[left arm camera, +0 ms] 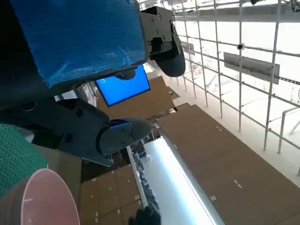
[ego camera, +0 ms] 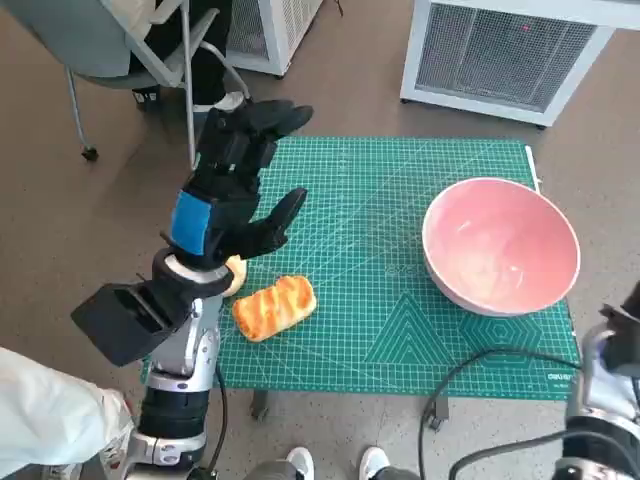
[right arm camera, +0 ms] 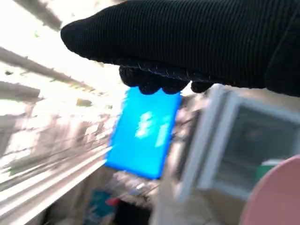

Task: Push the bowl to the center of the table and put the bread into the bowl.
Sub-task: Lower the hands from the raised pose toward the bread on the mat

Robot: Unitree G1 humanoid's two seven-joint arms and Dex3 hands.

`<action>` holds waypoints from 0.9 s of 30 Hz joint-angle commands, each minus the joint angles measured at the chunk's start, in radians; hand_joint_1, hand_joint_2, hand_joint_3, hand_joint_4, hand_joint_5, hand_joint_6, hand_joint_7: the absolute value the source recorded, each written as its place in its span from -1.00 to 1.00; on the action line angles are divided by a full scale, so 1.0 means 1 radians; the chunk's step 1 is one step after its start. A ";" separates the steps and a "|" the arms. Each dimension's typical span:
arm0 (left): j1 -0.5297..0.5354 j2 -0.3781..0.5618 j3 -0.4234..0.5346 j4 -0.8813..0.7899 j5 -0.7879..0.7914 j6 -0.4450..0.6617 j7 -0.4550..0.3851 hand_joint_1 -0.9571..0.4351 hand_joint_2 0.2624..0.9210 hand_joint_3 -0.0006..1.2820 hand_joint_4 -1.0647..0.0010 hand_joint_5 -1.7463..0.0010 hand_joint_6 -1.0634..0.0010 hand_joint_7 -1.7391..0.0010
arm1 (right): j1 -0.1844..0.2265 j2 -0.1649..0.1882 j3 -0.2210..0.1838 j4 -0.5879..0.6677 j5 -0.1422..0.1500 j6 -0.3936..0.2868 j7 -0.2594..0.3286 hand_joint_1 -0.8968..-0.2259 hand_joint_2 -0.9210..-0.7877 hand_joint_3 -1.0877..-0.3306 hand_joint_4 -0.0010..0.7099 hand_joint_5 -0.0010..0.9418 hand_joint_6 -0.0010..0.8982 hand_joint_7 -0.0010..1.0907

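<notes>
Head view: neither step of the task appears done. The bowl [ego camera: 501,245] stands near the right-hand edge of the green mat [ego camera: 380,330] that covers the worktop, well off its middle, and holds nothing. The bread [ego camera: 274,307] lies on the mat well apart from the bowl, on the side away from it toward the left arm, with a second pale roundish item [ego camera: 236,274] just beside it, partly hidden. The left hand [ego camera: 228,195] is raised over the mat beyond the bread, its fingers [ego camera: 268,120] spread apart and holding nothing; the bread lies below the wrist, not between the fingers. The right hand is barely visible at the frame edge near the bowl. Left wrist view: the black fingers [left arm camera: 124,133] stand apart and empty, pointing up into the room; the bowl's pink rim [left arm camera: 47,197] shows at the corner, untouched. Right wrist view: the gloved right hand [right arm camera: 197,42] crosses the frame, blurred; whether its fingers are apart or together cannot be told. A pink edge of the bowl [right arm camera: 276,197] shows near it, contact not discernible.
</notes>
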 commanded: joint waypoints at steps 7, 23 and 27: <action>0.019 0.013 0.007 -0.043 -0.002 0.028 0.011 0.02 0.59 -0.01 1.00 0.04 1.00 -0.16 | -0.054 -0.006 -0.023 0.274 0.128 0.031 0.114 0.62 -1.00 0.44 0.10 -0.99 -0.44 -0.14; 0.031 0.041 0.023 -0.074 -0.002 0.042 0.014 0.02 0.61 -0.01 1.00 0.04 1.00 -0.17 | -0.122 0.016 -0.020 0.432 0.181 0.220 0.194 0.61 -1.00 0.44 0.17 -0.95 -0.43 -0.18; 0.037 0.047 0.026 -0.081 0.003 0.044 0.016 0.02 0.61 -0.02 1.00 0.04 1.00 -0.18 | -0.133 0.031 -0.018 0.439 0.188 0.256 0.205 0.66 -1.00 0.47 0.21 -0.95 -0.43 -0.18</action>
